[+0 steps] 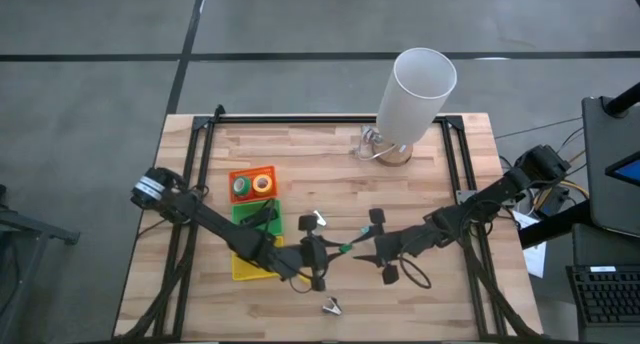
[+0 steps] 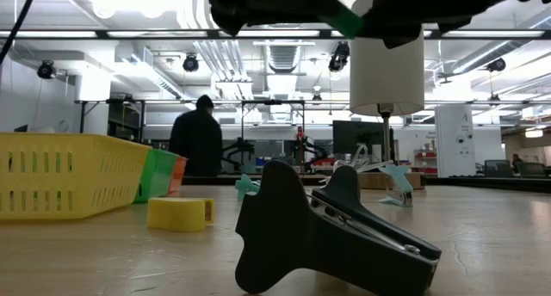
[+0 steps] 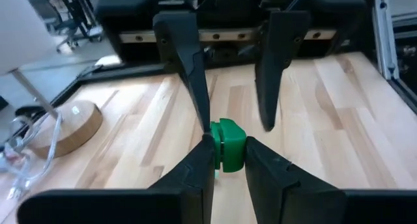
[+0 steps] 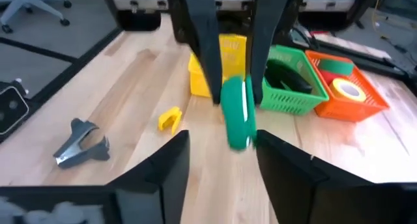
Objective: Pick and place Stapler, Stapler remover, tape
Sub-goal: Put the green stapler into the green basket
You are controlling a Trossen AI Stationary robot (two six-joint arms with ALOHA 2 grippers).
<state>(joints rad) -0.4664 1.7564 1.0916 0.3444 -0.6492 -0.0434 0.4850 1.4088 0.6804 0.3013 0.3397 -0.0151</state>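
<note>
High view: mid-table, well clear of every edge, the left gripper (image 1: 338, 250) pinches a small green object, while the right gripper (image 1: 362, 252) faces it with fingers spread, released. Bare wood lies open around them; the yellow tray (image 1: 243, 268), green tray (image 1: 243, 215) and orange tray (image 1: 250, 171) sit leftward.

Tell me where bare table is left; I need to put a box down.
Free: the wood between the lamp base and the orange tray, and the strip along the table's left edge. Crowded: the middle, where the left gripper and right gripper meet over the green object.
</note>
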